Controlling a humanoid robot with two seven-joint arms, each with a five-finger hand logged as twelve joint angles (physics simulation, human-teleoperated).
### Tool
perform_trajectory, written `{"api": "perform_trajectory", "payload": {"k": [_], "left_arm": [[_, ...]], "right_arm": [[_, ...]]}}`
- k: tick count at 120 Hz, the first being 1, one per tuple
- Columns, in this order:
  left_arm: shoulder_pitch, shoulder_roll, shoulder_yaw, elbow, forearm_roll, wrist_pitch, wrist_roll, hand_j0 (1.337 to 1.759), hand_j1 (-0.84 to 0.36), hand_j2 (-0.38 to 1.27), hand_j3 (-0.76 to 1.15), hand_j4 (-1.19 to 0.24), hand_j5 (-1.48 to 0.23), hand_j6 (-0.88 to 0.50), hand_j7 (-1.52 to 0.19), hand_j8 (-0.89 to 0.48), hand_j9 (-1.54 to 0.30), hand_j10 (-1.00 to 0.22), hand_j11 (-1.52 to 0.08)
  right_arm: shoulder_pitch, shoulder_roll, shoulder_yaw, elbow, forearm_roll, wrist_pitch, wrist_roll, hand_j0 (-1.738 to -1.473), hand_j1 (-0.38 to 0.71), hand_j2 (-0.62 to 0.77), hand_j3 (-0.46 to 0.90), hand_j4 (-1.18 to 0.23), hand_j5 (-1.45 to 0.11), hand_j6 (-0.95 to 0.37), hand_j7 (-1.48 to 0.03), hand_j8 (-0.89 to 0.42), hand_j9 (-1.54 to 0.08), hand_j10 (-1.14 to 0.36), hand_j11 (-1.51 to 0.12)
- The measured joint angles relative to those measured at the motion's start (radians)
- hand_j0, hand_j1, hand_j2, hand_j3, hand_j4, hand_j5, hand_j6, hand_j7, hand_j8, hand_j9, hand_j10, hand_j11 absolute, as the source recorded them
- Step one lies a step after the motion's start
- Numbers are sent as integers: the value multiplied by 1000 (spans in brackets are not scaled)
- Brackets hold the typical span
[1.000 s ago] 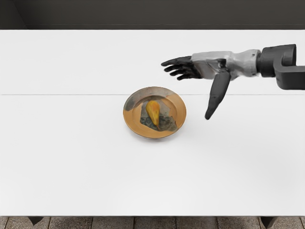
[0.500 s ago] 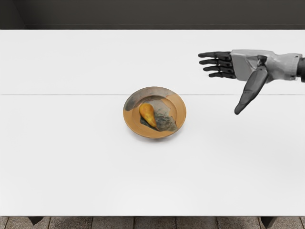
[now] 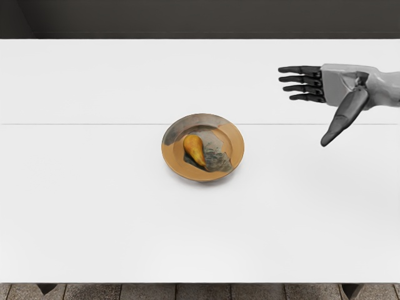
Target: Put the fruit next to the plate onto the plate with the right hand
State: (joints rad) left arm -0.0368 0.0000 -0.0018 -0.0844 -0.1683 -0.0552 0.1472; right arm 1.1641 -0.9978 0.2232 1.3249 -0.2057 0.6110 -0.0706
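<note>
Resting on a round, orange-brown glazed plate [image 3: 236, 142] at the middle of a wide white table [image 3: 94, 212] is a small yellow-orange pear-shaped fruit [image 3: 194, 150]. The fruit lies on its side in the plate's well, a little left of the plate's centre. Its broad end is toward the upper left and its narrow end points to the lower right, beside a grey-blue mottled patch in the glaze.

The robot's grey and black five-finger right hand [image 3: 334, 87] comes in from the right edge, above and to the right of the plate and well apart from it. Its four black fingers [image 3: 300, 79] are stretched out straight and point left, one below the other. The long dark thumb [image 3: 342, 119] hangs down and to the left. The hand is spread wide and holds nothing.

A second ago this hand was much nearer, just beyond the plate's upper right rim, with its fingers slightly bent. Half a second ago it had drawn partway back, and now it is further right again, with the wrist cut off by the picture's edge. Over the same second the fruit shifted from near the plate's centre to its present spot left of centre. It looks almost unchanged over the last half second. The plate has not moved.
</note>
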Motion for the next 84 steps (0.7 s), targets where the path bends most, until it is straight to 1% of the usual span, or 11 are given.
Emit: {"api": "perform_trajectory", "payload": {"k": [84], "left_arm": [[-2, 0, 0, -2, 0, 0, 0, 1658, 325, 4, 0, -21, -27, -21, -27, -21, -27, -21, -27]], "right_arm": [[-1, -4, 0, -1, 6, 0, 0, -1658, -349, 1, 0, -1, 0, -2, 0, -1, 0, -1, 0]]}}
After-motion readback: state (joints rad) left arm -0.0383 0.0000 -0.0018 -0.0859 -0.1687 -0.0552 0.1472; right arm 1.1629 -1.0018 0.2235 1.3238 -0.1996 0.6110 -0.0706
